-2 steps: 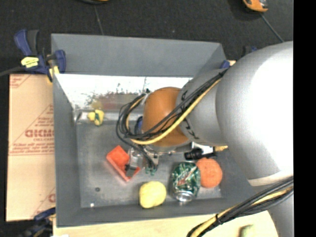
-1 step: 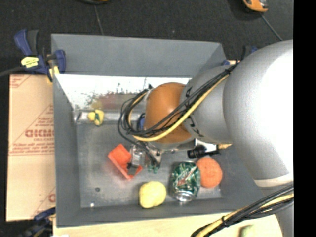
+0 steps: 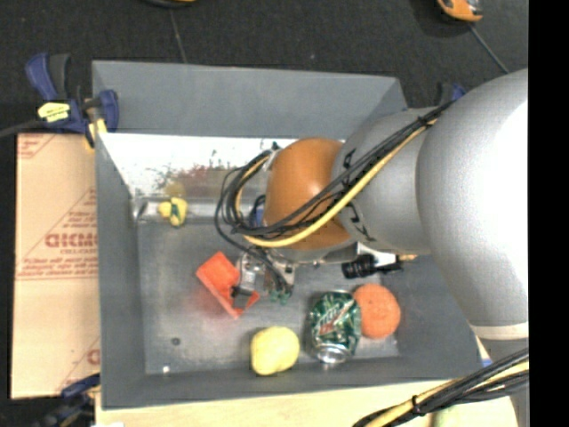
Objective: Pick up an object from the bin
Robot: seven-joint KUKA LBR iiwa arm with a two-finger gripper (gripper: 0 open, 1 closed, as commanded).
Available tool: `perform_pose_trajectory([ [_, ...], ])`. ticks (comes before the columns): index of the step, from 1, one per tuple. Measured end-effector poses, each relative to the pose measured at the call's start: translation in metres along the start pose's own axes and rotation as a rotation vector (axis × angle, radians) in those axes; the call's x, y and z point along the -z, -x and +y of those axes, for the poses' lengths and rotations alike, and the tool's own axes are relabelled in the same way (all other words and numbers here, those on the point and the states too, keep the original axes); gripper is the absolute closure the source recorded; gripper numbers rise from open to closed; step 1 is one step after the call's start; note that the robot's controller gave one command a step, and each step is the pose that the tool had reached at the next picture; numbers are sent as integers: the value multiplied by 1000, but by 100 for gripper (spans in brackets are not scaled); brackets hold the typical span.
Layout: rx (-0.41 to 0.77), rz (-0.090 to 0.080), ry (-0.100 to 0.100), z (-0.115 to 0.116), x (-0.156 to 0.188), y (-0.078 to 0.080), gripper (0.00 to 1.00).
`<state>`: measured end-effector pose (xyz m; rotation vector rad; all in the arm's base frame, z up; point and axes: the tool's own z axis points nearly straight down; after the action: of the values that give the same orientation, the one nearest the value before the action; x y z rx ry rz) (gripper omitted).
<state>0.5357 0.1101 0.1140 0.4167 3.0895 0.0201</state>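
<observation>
The gripper (image 3: pixel 260 280) is hanging over mid-bin (image 3: pixel 178 332), against the red-orange block (image 3: pixel 220 277) lying at its 9 o'clock; its opening and any hold cannot be told. A green soda can (image 3: pixel 333 326) is lying at 4 o'clock, a yellow lemon (image 3: pixel 274 350) at 6 o'clock.

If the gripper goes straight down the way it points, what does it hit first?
Most likely the right end of the orange-red block, lying under the gripper; depth is unclear, so possibly the bin floor.
</observation>
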Motion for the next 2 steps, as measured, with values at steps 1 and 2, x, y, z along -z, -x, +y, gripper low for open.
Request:
perform_pose_trajectory([
  [1,0,-2,1,0,13,1,100],
  [2,1,8,-4,-1,40,-1,100],
])
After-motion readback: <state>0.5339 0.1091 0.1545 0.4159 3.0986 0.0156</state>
